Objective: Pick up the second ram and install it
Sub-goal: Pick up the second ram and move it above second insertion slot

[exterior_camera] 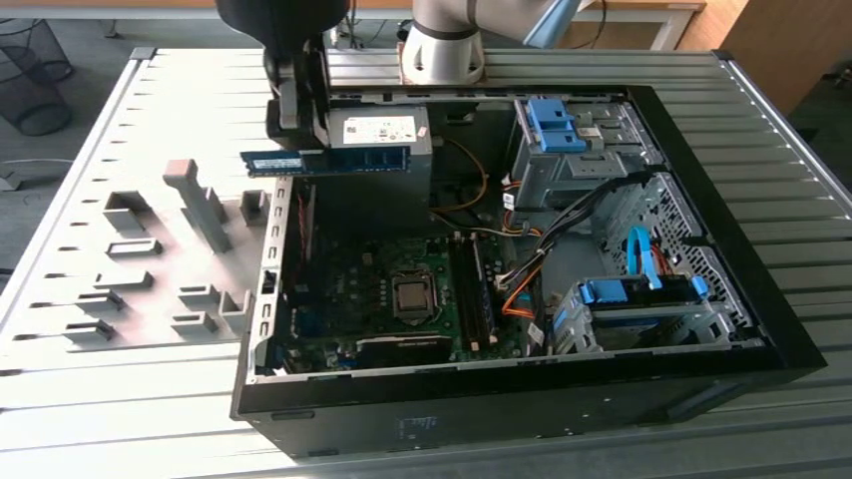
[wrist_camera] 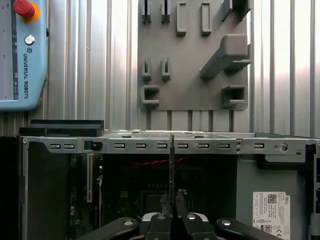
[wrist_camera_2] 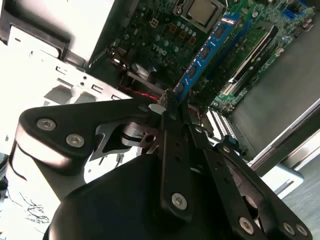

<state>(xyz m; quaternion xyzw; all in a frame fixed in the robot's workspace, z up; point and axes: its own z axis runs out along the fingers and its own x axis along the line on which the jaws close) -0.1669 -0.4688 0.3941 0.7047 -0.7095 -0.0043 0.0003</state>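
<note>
While the gripper point(exterior_camera: 302, 148) hovers, jaws clamped on the ram stick point(exterior_camera: 366, 160), exterior view puts it above the computer case point(exterior_camera: 533, 404); second wrist view, stick point(wrist_camera_2: 205, 52) over the case's inside; first wrist view, stick point(wrist_camera: 171, 165) edge-on across the case's rim

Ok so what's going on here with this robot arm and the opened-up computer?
The robot arm's tool is shut on a blue-green RAM stick and holds it roughly level in the air over the open computer case, above the motherboard. The stick is not yet seated in a slot. A grey holder plate with slotted blocks lies on the table beside the case, on the exterior view's left.
</note>
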